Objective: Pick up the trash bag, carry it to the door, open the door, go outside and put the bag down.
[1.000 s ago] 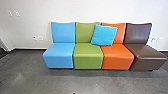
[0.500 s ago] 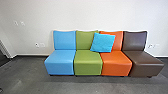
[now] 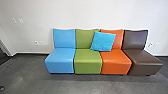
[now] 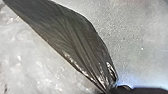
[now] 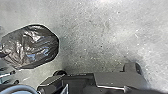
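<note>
The wall (image 3: 95, 15) is off-white and runs behind the sofa and past both its ends. The floor (image 3: 82, 85) is dark grey, spreading in front of the sofa and out past its ends. The sofa (image 3: 87, 62) is four armless seats in a row, just in front of the wall: blue, green, orange, brown. The base (image 5: 117, 81) is dark, and the right wrist view looks down on it. Well past the sofa's blue end is a pale door frame (image 3: 6, 47), with a dark opening beside it.

The trash bag (image 5: 32, 47) is black, shiny and bulging, near the base; I can't tell where it is from the sofa. In the left wrist view it tapers to a bunched neck, right by the dark edge of the left gripper (image 4: 123, 87). How far open that gripper is, and whether it has the neck gripped, I can't tell. Nor can I tell how open the right gripper is, or if it has hold of anything.

A turquoise pillow (image 3: 103, 41) leans tilted on the sofa, across the green and orange backs. Small white wall plates (image 3: 43, 43) sit beyond both ends of the sofa.
</note>
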